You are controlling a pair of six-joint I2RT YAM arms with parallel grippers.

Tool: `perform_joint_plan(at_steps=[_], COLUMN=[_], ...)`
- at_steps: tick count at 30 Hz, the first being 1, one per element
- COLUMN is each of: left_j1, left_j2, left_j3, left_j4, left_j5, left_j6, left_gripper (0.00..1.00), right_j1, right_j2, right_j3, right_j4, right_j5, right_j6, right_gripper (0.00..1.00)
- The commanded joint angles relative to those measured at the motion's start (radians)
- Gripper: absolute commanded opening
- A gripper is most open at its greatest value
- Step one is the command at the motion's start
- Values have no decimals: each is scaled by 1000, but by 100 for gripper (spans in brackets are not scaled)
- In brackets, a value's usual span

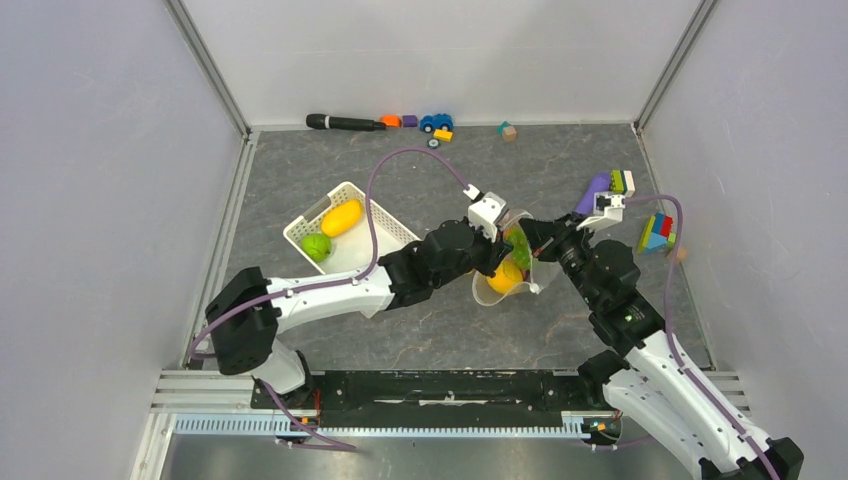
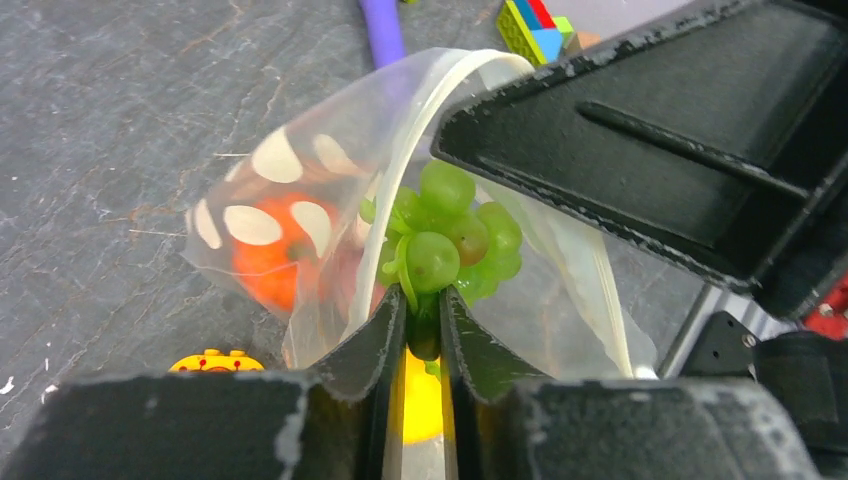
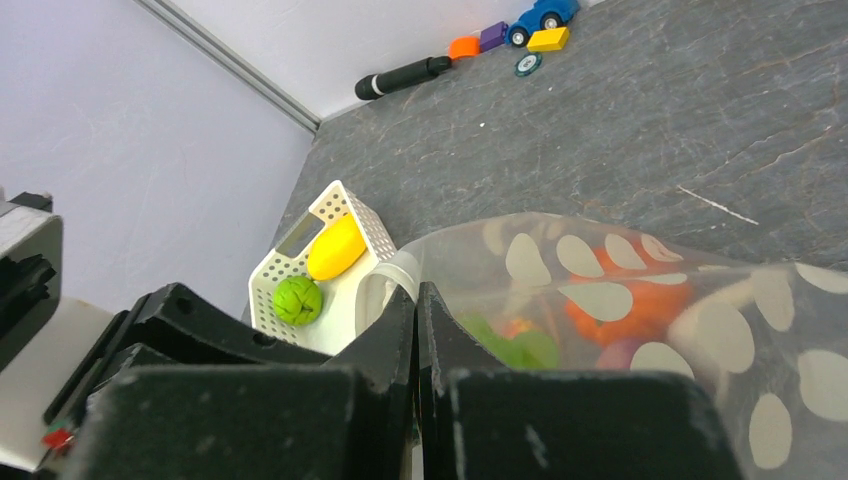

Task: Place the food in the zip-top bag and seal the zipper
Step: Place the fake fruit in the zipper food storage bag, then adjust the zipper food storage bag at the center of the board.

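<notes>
Grey table [image 1: 450, 335]: one basket [image 1: 312, 210] with mango [image 1: 341, 217] and pepper [image 1: 316, 246]; left pincer [image 2: 422, 300] clamps one grape bunch [image 2: 450, 235], right pincer [image 3: 417, 295] one bag [image 3: 620, 300].

The clear soft plastic pouch [image 2: 240, 190] is printed with white oval dots and edged by a milky-white strip. Through it shows an orange plastic toy pumpkin [image 2: 272, 268]; the bunch of green plastic grapes [image 2: 450, 235] is pale, glossy green. The left claw [image 2: 423, 305] and right claw [image 3: 417, 305] are matt black, scuffed grey. The white lattice plastic basket [image 1: 312, 208] holds a yellow toy mango [image 1: 342, 217] and a green toy pepper [image 1: 316, 246]. The worktop [image 1: 560, 170] is dark grey with paler veins.
</notes>
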Motion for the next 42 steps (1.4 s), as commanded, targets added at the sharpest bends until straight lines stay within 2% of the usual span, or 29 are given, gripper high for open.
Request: perform_joint_plan(at_steps=[1, 4, 13, 14, 16, 17, 22, 25, 27, 30, 34, 41, 42], left_j1=[-19, -25, -32, -32, -32, -32, -32, -31, -32, -31, -29, -28, -27], left_j2=[31, 52, 62, 58, 43, 29, -85, -161, -200, -235, -210, -64, -42], left_j3=[39, 42, 42, 46, 59, 63, 24, 13, 14, 5, 5, 81, 96], left_j4=[104, 110, 99, 85, 49, 30, 4, -73, -153, -269, -357, -398, -403], left_j5=[-162, -184, -96, -93, -67, -55, 44, 62, 10, -160, -236, -151, -151], left_j6=[-42, -48, -41, -49, -47, -49, -52, -29, -12, -35, -42, -64, -63], left_gripper=[22, 31, 66, 73, 97, 100, 100, 100, 100, 100, 100, 99, 96], right_j1=[1, 2, 1, 1, 2, 2, 2, 1, 2, 2, 3, 2, 2], right_j2=[-23, -34, -50, -48, -40, -36, -14, -6, -3, -2, 6, 54, 63], right_j3=[-10, -20, -31, -31, -23, -23, -13, -4, 1, 5, 13, 46, 51], right_j4=[81, 85, 86, 87, 85, 83, 72, 62, 57, 56, 45, 13, 8], right_j5=[-4, -3, 46, 47, 50, 57, 71, 78, 71, 58, 73, 50, 47], right_j6=[54, 70, 75, 72, 56, 53, 41, 28, 28, 21, 13, -17, -22], right_gripper=[0, 0, 0, 0, 0, 0, 0, 0, 0, 0, 0, 0, 0])
